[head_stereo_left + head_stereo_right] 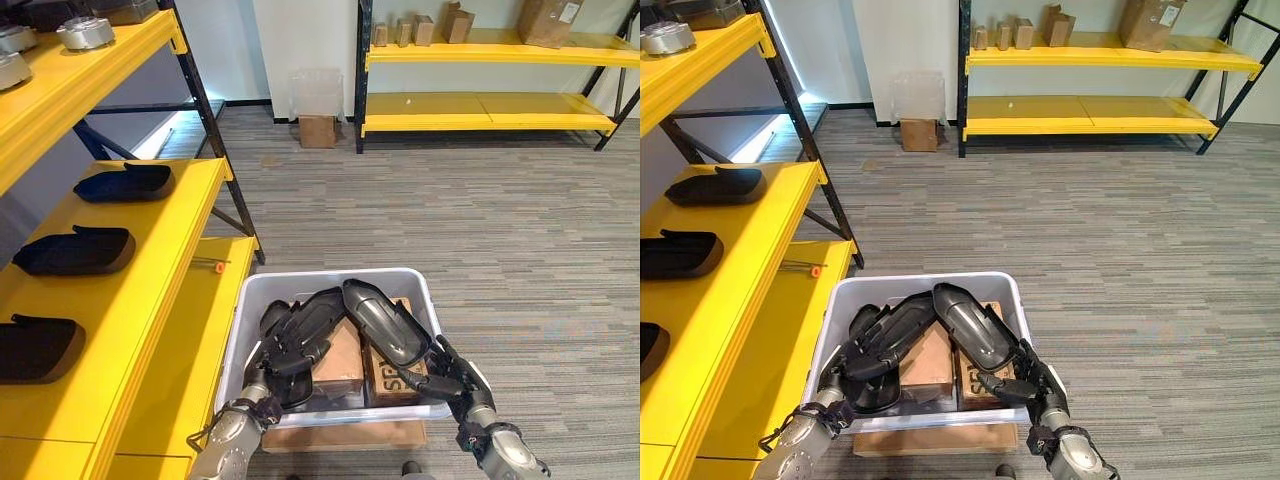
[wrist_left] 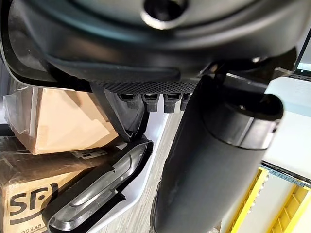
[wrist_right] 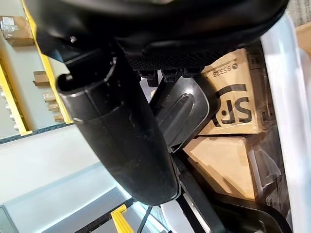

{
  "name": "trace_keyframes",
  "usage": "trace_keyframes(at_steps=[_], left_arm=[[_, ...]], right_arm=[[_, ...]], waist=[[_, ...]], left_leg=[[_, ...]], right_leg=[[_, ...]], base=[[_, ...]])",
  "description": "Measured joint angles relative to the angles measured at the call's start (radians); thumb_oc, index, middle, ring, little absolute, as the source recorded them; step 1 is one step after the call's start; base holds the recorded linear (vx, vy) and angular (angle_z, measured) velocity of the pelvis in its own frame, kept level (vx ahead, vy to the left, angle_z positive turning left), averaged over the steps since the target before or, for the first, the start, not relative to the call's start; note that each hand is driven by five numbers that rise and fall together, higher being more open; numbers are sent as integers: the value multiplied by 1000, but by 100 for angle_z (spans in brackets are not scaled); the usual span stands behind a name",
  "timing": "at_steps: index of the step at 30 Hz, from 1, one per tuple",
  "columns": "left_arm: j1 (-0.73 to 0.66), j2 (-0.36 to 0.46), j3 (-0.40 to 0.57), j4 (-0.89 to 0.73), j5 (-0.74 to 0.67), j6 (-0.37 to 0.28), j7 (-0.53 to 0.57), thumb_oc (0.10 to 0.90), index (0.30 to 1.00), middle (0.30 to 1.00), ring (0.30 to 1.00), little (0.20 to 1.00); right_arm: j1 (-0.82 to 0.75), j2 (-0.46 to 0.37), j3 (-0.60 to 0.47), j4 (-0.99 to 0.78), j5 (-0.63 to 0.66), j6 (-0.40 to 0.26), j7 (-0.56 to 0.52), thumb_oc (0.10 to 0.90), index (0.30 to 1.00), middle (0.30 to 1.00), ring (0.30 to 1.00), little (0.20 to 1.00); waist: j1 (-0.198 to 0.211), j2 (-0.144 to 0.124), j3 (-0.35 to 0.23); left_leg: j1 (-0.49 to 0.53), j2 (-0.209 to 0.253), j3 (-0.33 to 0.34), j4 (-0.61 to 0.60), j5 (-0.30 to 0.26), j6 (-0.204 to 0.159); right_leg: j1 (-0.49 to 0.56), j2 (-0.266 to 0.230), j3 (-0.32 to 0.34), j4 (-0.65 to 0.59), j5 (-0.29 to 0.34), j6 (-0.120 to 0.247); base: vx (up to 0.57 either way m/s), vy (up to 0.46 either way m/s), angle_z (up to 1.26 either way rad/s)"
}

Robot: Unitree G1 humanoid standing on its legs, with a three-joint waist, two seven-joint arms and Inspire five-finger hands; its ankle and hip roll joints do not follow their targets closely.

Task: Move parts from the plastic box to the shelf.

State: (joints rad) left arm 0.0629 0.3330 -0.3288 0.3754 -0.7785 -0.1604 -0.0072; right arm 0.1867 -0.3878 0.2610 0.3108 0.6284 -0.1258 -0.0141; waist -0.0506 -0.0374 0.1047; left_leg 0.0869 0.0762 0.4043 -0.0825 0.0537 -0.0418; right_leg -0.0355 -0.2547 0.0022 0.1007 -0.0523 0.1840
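A white plastic box [image 1: 256, 300] stands on the floor just in front of me, holding black moulded parts on top of cardboard cartons. My left hand [image 1: 285, 358] reaches in at the box's left side. Its fingers are spread and relaxed, resting on a black part [image 1: 310, 312]. My right hand [image 1: 455, 378] is at the right front corner. Its fingers are open and reach the lower end of a glossy dark-grey part [image 1: 385, 322], the thumb below that end. The yellow shelf [image 1: 150, 290] on my left carries three black parts, all of them [image 1: 75, 250] on the middle level.
Two brown cartons [image 1: 392, 378] lie in the box under the parts, and a flat carton [image 1: 345, 436] sits beneath the box. A second yellow rack [image 1: 490, 100] with small cartons stands at the far wall. Grey carpet spreads between. Metal discs [image 1: 85, 33] sit on the top shelf.
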Motion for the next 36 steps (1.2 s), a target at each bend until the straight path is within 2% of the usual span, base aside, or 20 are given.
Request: trace_keyframes(at_steps=[5,8,12,13,15,16,21,23,28,29,36], left_arm=[[24,-6,3,-2,1,1,-1,900,1000,1000,1000,1000],[53,-19,20,-4,10,8,-10,900,1000,1000,1000,1000],[75,-18,18,-4,19,12,-45,900,1000,1000,1000,1000],[75,-18,15,-4,20,14,-52,900,1000,1000,1000,1000],[75,-14,10,-14,20,22,-75,900,1000,1000,1000,1000],[77,-11,9,-21,20,27,-78,900,1000,1000,1000,1000],[74,3,-14,-27,18,32,-112,900,1000,1000,1000,1000],[74,8,-25,-32,17,32,-117,900,1000,1000,1000,1000],[52,11,-24,-46,16,33,-121,900,1000,1000,1000,1000],[37,19,-25,-64,16,33,-121,900,1000,1000,1000,1000],[-70,55,-28,-79,16,30,-117,900,1000,1000,1000,1000]], right_arm=[[6,-39,-2,-49,-32,0,-1,900,1000,1000,1000,1000],[2,-135,-63,-224,-172,-3,0,900,1000,1000,1000,1000],[-78,-223,-126,-235,-286,-21,-1,900,1000,1000,1000,1000],[-85,-250,-127,-238,-308,-22,-1,900,1000,1000,1000,1000],[-123,-369,-124,-238,-398,-21,15,900,1000,1000,1000,1000],[-142,-401,-125,-238,-426,-21,15,900,1000,1000,1000,1000],[-280,-466,-107,-222,-511,-22,20,900,1000,1000,1000,1000],[-349,-508,-47,-221,-555,-23,20,900,1000,1000,1000,1000],[-466,-523,52,-225,-615,-28,51,900,1000,1000,1000,1000],[-505,-533,109,-224,-647,-24,65,900,1000,1000,1000,1000],[-596,-510,200,-221,-691,-18,110,900,1000,1000,1000,1000]], waist=[[0,13,-22],[3,24,-30],[4,24,-32],[3,26,-34],[7,28,-35],[8,28,-35],[30,36,-28],[45,46,-15],[72,58,75],[79,55,113],[86,40,241]], left_leg=[[-4,16,-14,0,3,-4],[-18,34,-31,0,10,-14],[-27,46,-39,0,15,-22],[-32,46,-42,0,17,-24],[-57,46,-56,0,26,-25],[-67,49,-58,0,29,-25],[-105,56,-82,0,43,-25],[-121,56,-82,0,46,-27],[-169,61,-84,1,64,-23],[-190,64,-84,1,71,-21],[-229,65,-80,1,79,-16]], right_leg=[[35,10,-42,-55,28,-3],[66,30,-70,-119,58,-13],[81,42,-80,-154,75,-20],[80,42,-83,-159,78,-20],[79,44,-97,-186,100,-21],[72,46,-99,-186,102,-22],[47,54,-127,-187,104,-25],[29,53,-128,-190,106,-26],[-13,60,-129,-186,126,-32],[-38,63,-127,-183,132,-34],[-102,63,-120,-139,129,-35]], base=[[53,-68,8],[45,-99,11],[11,-47,6],[-10,-45,15],[-7,-33,15],[-25,-40,9],[-48,-38,13],[-67,-29,3],[-112,-32,-1],[-124,-7,-3],[-99,2,-3]])
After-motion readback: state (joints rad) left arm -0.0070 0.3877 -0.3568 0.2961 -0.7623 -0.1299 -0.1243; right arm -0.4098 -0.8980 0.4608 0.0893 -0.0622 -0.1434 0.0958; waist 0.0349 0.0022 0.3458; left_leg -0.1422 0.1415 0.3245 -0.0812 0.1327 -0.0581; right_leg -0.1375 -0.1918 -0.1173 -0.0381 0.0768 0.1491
